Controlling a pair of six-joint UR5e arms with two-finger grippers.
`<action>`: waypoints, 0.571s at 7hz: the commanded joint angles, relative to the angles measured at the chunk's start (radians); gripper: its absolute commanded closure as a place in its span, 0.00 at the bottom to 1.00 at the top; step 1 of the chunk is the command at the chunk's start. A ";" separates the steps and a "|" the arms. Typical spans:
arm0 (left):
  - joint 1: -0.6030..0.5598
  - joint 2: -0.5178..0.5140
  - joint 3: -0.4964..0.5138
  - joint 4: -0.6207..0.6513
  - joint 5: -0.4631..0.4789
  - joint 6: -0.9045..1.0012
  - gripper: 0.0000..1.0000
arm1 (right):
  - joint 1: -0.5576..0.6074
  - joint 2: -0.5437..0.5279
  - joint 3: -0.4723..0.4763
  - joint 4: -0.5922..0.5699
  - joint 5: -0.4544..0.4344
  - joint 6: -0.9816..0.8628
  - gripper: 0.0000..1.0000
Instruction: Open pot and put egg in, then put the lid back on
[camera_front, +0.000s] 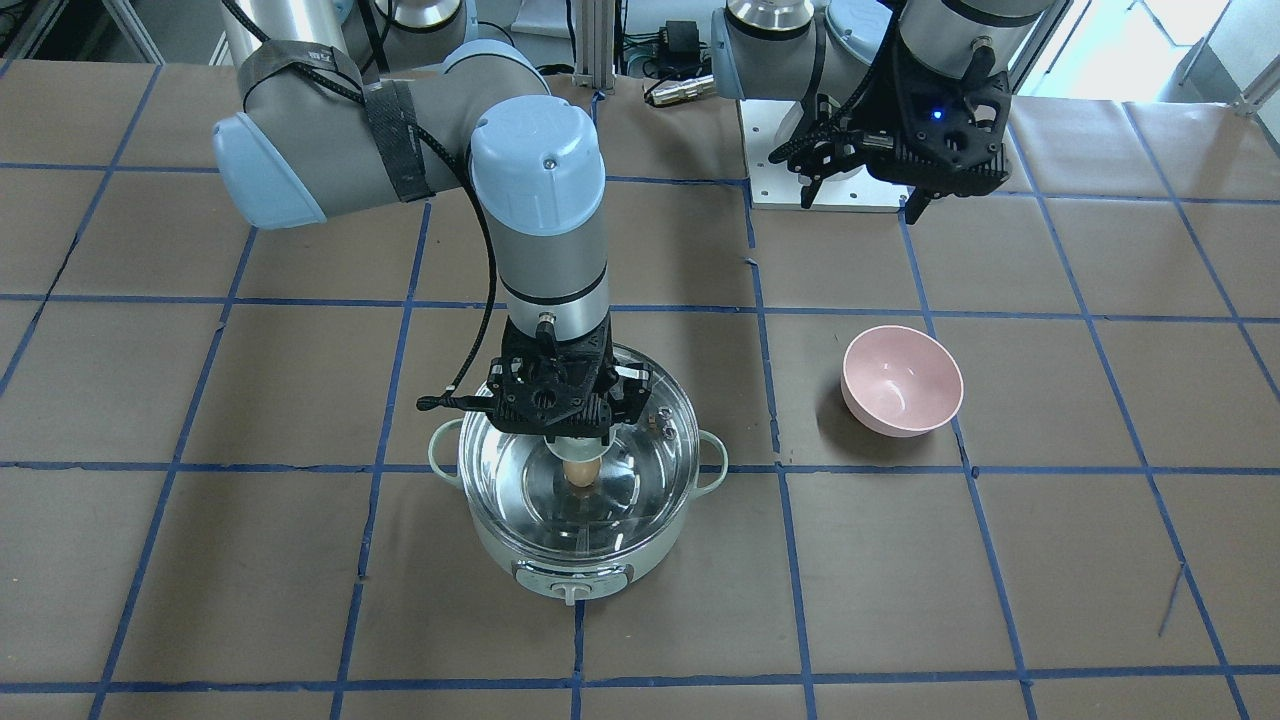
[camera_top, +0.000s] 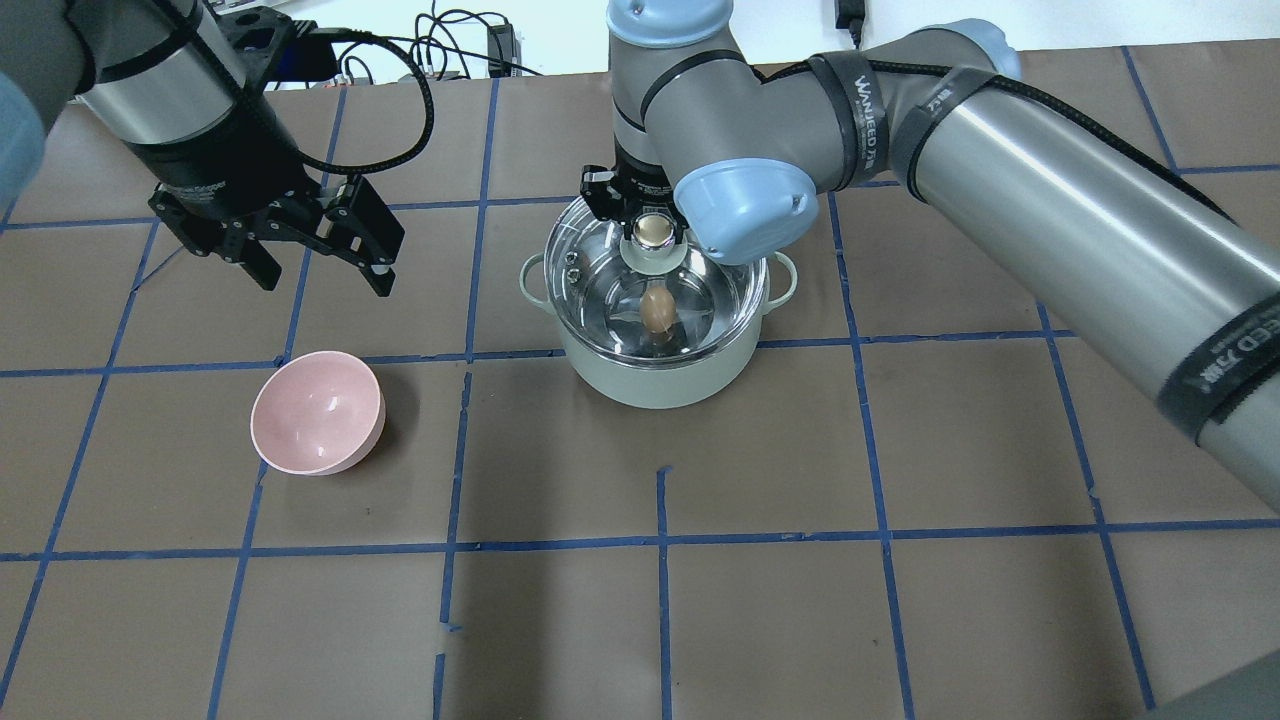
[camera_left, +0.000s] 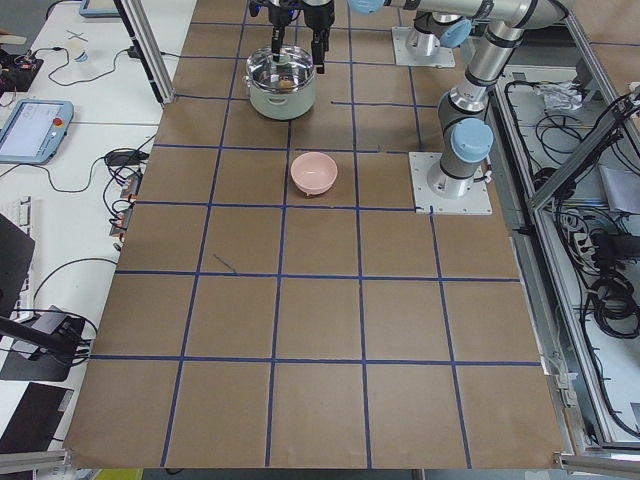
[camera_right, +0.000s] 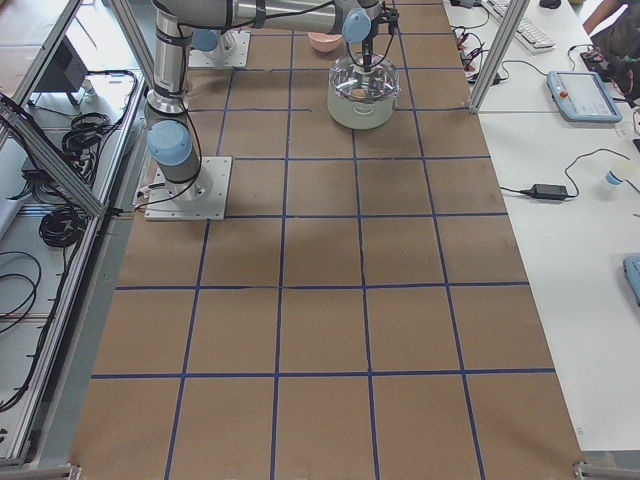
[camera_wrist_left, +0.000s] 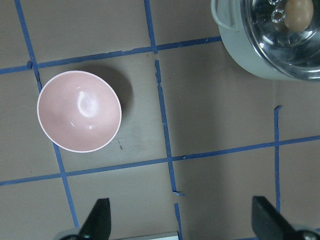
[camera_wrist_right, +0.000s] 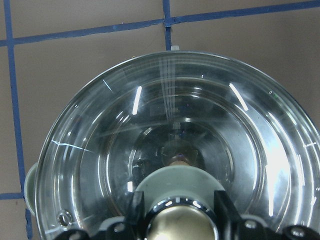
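Note:
The pale-green pot (camera_top: 660, 378) stands mid-table, and it also shows in the front view (camera_front: 575, 560). The tan egg (camera_top: 657, 310) lies on its steel bottom, seen through the glass (camera_front: 580, 472). My right gripper (camera_front: 562, 425) is shut on the beige knob (camera_top: 652, 230) of the clear lid (camera_top: 590, 300). It holds the lid over the pot, shifted slightly towards the robot; I cannot tell if the rim rests on the pot. In the right wrist view the fingers (camera_wrist_right: 135, 210) flank the knob (camera_wrist_right: 179, 222). My left gripper (camera_top: 325, 275) is open and empty, above the table.
An empty pink bowl (camera_top: 317, 412) sits on the brown paper on the left arm's side of the pot, on the left in the left wrist view (camera_wrist_left: 79, 111). Blue tape lines grid the table.

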 joint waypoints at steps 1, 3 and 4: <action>-0.004 0.001 -0.005 0.020 -0.001 -0.006 0.00 | 0.000 0.002 0.000 0.000 -0.001 -0.004 0.29; -0.004 0.001 -0.016 0.022 -0.001 -0.026 0.00 | 0.000 0.002 -0.002 0.000 -0.001 -0.004 0.17; -0.004 0.001 -0.014 0.023 -0.001 -0.026 0.00 | -0.005 0.000 -0.006 0.000 -0.001 -0.013 0.16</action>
